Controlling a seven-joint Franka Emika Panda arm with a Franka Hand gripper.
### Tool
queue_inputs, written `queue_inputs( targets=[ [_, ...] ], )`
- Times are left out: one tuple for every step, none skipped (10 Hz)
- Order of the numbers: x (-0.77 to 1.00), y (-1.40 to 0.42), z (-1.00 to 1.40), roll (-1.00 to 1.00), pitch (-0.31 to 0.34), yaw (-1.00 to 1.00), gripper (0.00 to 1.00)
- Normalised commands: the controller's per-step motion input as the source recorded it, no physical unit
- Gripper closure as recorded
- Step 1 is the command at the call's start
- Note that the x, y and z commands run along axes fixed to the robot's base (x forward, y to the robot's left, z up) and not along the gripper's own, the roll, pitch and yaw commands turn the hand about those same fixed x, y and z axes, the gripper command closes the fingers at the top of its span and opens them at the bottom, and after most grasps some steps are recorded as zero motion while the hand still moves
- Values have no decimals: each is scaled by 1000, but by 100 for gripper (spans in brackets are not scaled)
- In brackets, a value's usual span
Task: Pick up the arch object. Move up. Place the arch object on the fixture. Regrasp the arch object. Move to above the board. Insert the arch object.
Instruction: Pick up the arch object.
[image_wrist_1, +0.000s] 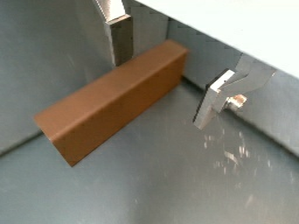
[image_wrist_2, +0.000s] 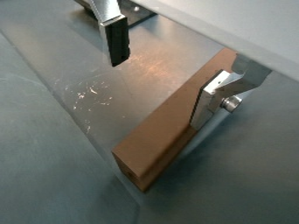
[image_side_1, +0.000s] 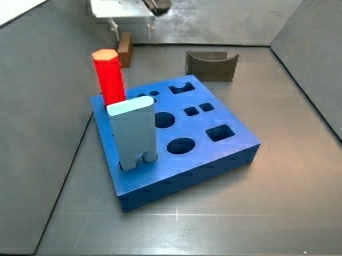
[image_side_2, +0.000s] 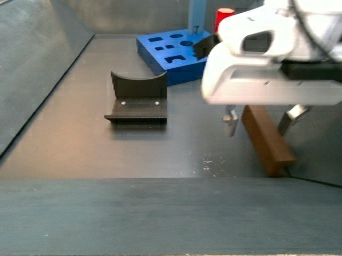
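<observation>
You are looking at the long brown wood-coloured bar, the arch object (image_wrist_1: 114, 102), lying flat on the grey floor (image_wrist_1: 176, 184) on one long narrow face. In both wrist views its long axis is running across the gap between the jaws, slanting rather than square to them, and both ends are reaching past the fingers. The gripper (image_wrist_1: 176, 70) is hovering above the arch object (image_wrist_2: 176, 118) with its jaws spread open. One flat silver finger (image_wrist_1: 119, 39) with its dark pad is standing just beside one long face in a wrist view; the opposite finger (image_wrist_2: 216, 96) is well clear of the other long face.

In a side view the arch object (image_side_2: 267, 140) is stretching along the floor under the white gripper body (image_side_2: 274, 60), one end sticking out towards the camera. Near that end the floor is lying bare.

The small dark olive-grey fixture (image_side_2: 136, 98) with the curved notch is standing well apart from the jaws, with open floor between. The large blue square board (image_side_1: 181, 135) with shaped holes is lying beyond it, carrying a red cylinder (image_side_1: 107, 75) and a pale blue upright block (image_side_1: 131, 132). In the other side view the arch object (image_side_1: 124, 43) is showing only as a small brown patch by the back wall (image_side_1: 214, 20), behind the red cylinder.
</observation>
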Motion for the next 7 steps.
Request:
queue_inputs(
  targets=[
    [60, -54, -1000, 77, -94, -211, 0],
    [6, -94, -1000, 79, -96, -151, 0],
    [0, -114, -1000, 106, -89, -100, 0],
    [-174, -160, -980, 139, -106, -69, 0],
    [-17, 0, 0, 0, -11, 0, 0],
    [0, 0, 0, 0, 0, 0, 100],
    [0, 0, 0, 0, 0, 0, 100]
  ],
)
